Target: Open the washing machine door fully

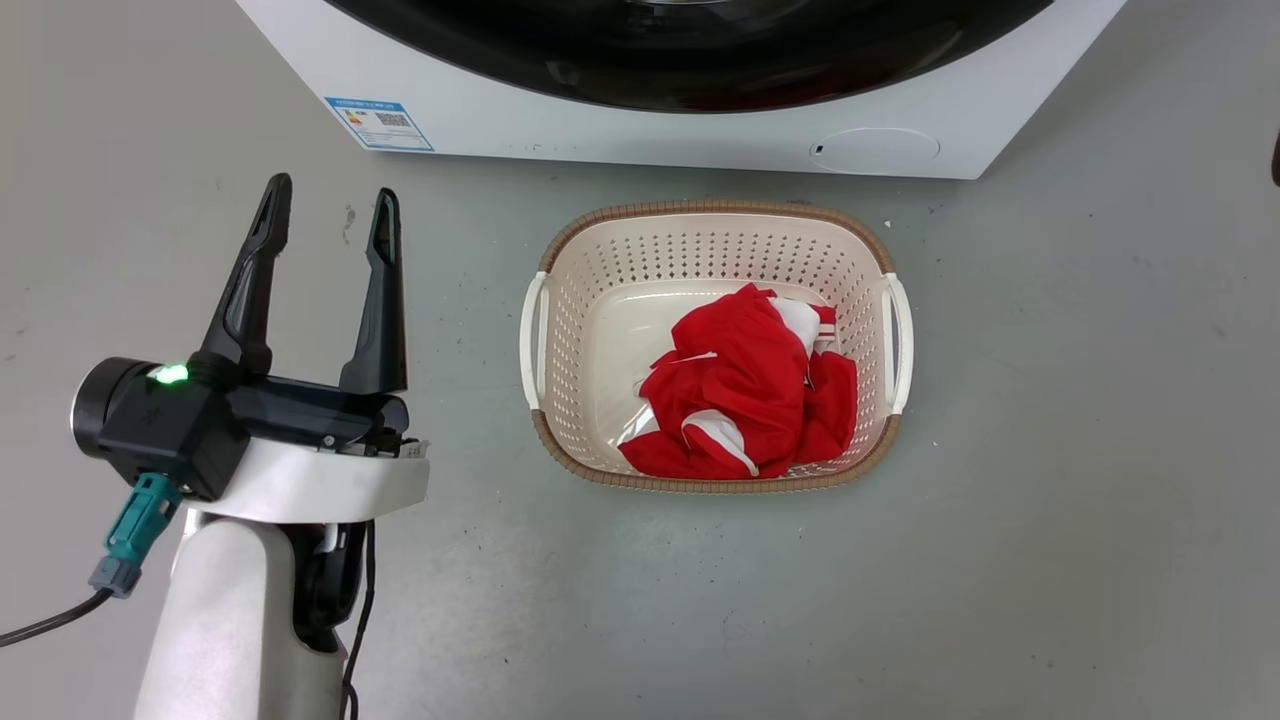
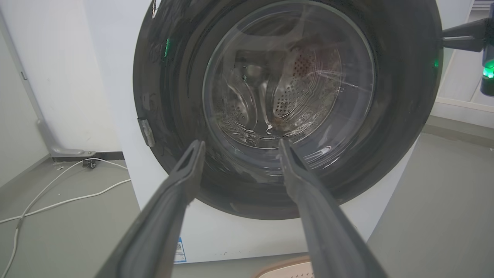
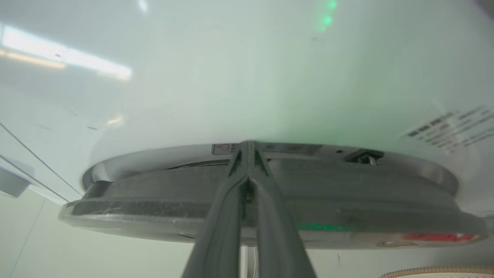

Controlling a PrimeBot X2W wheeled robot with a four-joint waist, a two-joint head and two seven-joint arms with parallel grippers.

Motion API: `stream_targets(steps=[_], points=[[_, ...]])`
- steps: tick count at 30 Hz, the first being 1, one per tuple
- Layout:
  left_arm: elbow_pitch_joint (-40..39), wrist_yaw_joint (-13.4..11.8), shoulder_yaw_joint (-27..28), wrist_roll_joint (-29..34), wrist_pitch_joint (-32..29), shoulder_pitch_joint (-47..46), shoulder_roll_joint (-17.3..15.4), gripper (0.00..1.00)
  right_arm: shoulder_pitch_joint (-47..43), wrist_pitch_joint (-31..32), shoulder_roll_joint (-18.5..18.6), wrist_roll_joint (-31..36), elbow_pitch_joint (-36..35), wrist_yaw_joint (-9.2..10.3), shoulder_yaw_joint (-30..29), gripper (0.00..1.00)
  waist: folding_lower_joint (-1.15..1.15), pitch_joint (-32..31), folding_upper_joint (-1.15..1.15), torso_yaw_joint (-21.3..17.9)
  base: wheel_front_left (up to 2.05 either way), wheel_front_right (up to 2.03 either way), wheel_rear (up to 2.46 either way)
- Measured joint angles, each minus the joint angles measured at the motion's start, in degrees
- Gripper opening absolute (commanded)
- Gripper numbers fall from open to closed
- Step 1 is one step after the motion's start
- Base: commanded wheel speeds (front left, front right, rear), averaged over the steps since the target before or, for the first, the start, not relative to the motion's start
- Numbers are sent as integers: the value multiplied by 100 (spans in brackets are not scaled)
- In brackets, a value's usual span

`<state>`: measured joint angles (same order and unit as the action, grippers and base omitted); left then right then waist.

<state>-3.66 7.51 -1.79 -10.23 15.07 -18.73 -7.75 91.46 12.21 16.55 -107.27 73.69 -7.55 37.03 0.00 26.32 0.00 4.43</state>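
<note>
The washing machine door (image 2: 393,116) is a glossy black disc with a clear glass bowl, facing my left wrist view; its lower arc (image 1: 690,60) shows at the top of the head view. My left gripper (image 1: 334,195) hangs open and empty over the floor, well short of the door, its fingers (image 2: 241,143) spread before the glass. My right gripper (image 3: 247,144) is shut, with its joined tips tucked into the gap between the door's rim (image 3: 154,208) and the white washer front. It reaches in at the door's right edge (image 2: 444,38). The latch (image 3: 362,156) sits right of the tips.
A cream laundry basket (image 1: 720,210) holding red-and-white cloth (image 1: 745,390) stands on the grey floor just in front of the washer (image 1: 600,110). A white cable (image 2: 58,200) lies on the floor left of the machine, by the wall.
</note>
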Motion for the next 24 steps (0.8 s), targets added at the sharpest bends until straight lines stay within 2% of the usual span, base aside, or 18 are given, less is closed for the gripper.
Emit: stream_targets(steps=[14,24], points=[[123,0,-49,-10,0,-25,45,100,-105,799,34,-226,27,5,325,0,0,-121,0,-12,0,0,0],[312,0,-51,48,0,150,71,100,-553,1658,-159,-434,24,5,445,0,0,-559,0,-109,0,0,0]])
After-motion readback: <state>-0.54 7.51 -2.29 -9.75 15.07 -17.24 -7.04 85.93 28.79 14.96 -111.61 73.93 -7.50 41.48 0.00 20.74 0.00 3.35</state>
